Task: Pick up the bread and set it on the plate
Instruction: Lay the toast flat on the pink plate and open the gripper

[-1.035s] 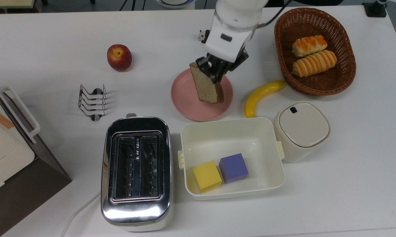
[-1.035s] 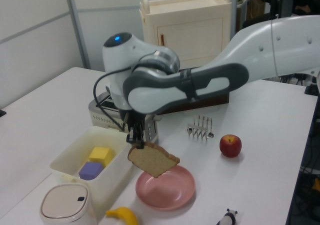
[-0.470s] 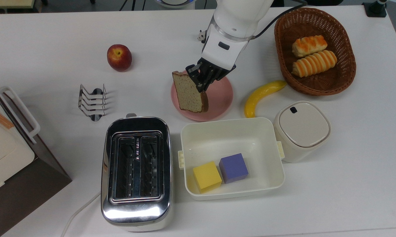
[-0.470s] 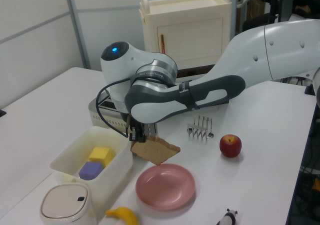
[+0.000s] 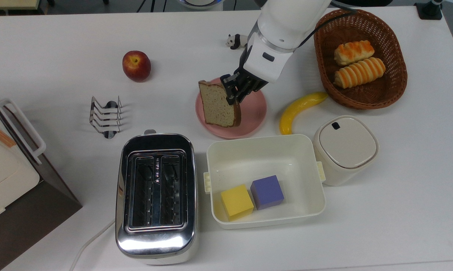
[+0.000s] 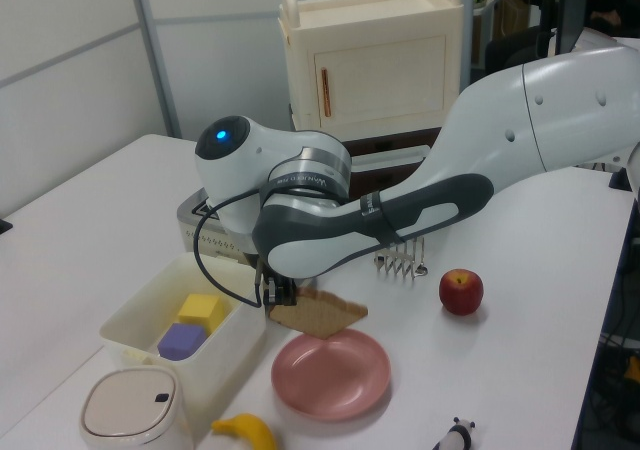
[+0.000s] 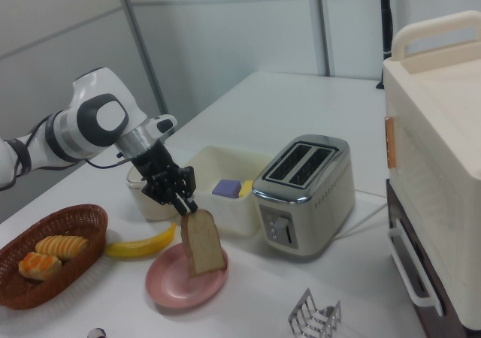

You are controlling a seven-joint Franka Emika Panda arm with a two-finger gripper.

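Over the plate [image 5: 254, 113], I see my claw [image 5: 232, 90] pinching the bread [image 5: 217, 104] by one corner. In the right view the slice seems to touch the plate [image 7: 169, 287], while the left view shows it raised. The white tub [image 5: 264, 150] sits just beside.

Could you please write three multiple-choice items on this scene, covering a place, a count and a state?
1. Where is the bread?
A. in the toaster
B. held over the plate
C. in the basket

2. How many cubes lie in the white tub?
A. one
B. two
C. four

3. What is the claw doing?
A. gripping the bread
B. hanging open and empty
C. holding the banana

Answers:
1. B, the slice hangs tilted over the pink plate in the right view.
2. B, a yellow cube and a purple cube.
3. A, the claw pinches the slice's upper edge.
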